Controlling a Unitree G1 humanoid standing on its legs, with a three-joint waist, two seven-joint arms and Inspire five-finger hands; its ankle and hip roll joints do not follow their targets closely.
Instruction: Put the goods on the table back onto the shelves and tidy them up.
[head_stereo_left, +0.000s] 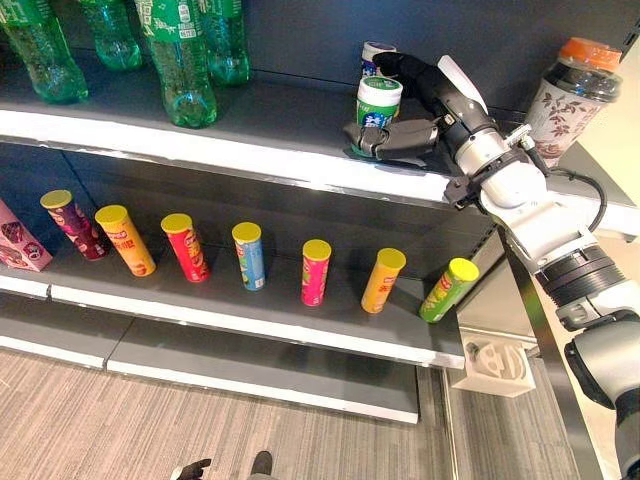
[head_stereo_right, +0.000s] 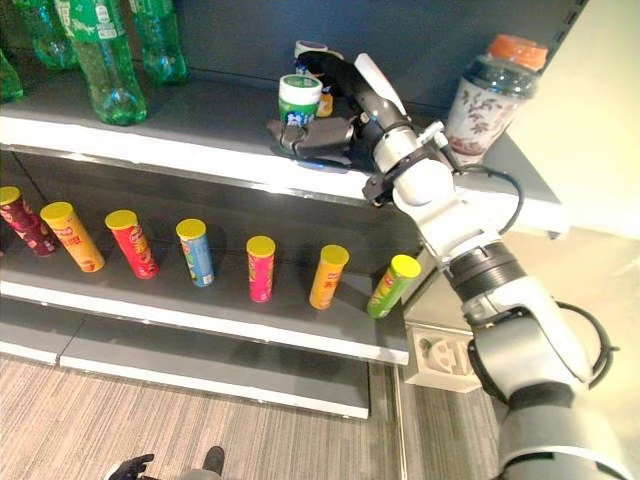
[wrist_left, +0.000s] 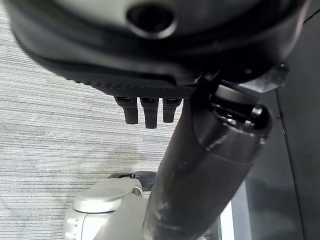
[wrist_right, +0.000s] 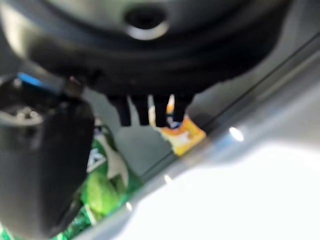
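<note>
Right robot hand (head_stereo_left: 405, 135) on the upper shelf (head_stereo_left: 250, 150), fingers and thumb spread open round a green-and-white canister (head_stereo_left: 378, 103). A second canister (head_stereo_left: 374, 52) stands just behind; a patterned orange-capped bottle (head_stereo_left: 570, 95) stands beyond the wrist.

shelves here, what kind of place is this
Probably a shop aisle or a mock-up of one: grey metal shelves hold green plastic drink bottles above and a spaced row of yellow-lidded snack tubes below. The robot's right hand is at a small white-lidded green canister.
</note>
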